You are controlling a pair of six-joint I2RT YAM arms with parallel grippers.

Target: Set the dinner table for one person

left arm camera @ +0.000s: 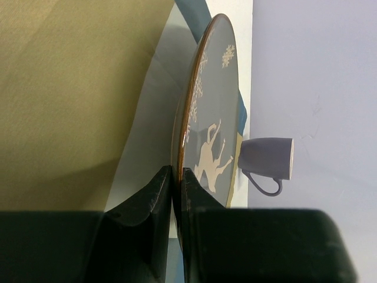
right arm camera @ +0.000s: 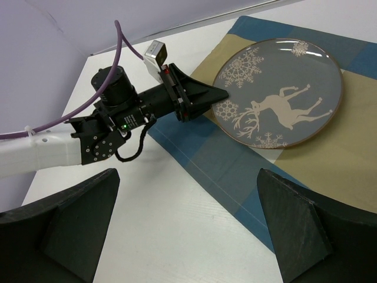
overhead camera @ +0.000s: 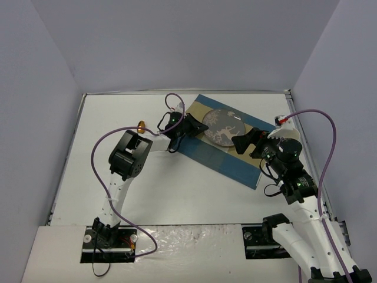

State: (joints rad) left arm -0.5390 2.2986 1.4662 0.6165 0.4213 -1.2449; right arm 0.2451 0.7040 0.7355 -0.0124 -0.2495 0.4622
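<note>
now left gripper (right arm camera: pixel 219 94) clamps plate (right arm camera: pixel 280 94) rim, dinner table (overhead camera: pixel 112 112) beneath; right gripper (right arm camera: pixel 188 177) agape.

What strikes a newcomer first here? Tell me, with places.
A round grey plate with a white reindeer sits on the blue-and-tan striped cloth placemat, toward the white tabletop's far right. The left gripper is shut on its rim; the right gripper hovers open nearby.
</note>
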